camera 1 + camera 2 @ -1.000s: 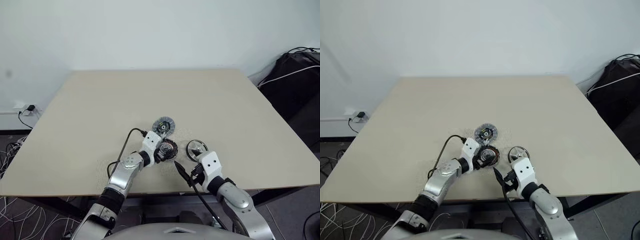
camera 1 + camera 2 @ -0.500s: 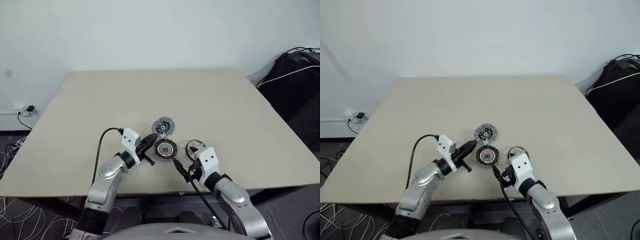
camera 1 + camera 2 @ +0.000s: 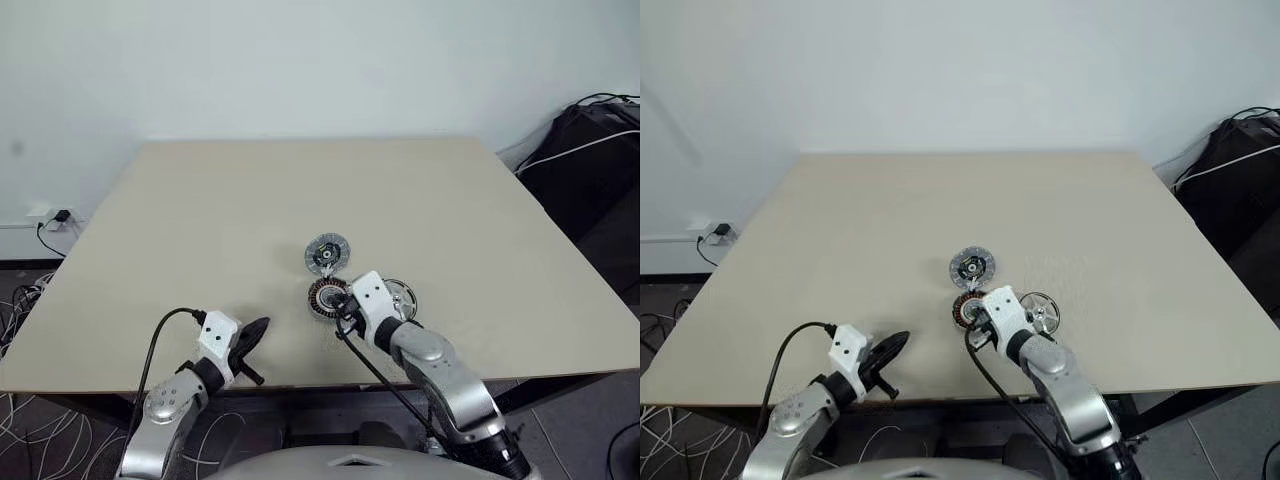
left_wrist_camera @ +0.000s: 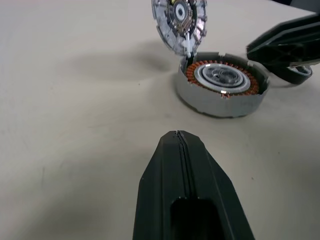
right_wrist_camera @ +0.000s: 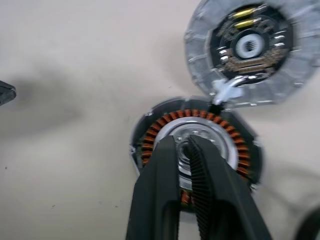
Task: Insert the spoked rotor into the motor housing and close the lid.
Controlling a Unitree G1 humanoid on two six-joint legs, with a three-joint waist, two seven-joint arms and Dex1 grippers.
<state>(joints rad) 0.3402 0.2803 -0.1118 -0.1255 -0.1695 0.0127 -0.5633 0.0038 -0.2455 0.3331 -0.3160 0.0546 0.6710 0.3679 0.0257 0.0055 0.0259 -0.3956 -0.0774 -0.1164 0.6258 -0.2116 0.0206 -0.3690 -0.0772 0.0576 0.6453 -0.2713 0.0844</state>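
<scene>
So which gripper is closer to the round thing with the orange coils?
The right one. The right gripper hangs right over the motor housing, its tips above the pale centre. The left gripper is off to the housing's left, near the table's front edge.

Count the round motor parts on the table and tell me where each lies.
3. The lid lies farthest back, open beside the motor housing; the spoked rotor lies to the housing's right, partly behind the right arm.

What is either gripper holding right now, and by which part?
Nothing is held. The left gripper is shut and empty, away from the parts. The right gripper hangs over the motor housing, fingers nearly together with nothing between them.
</scene>
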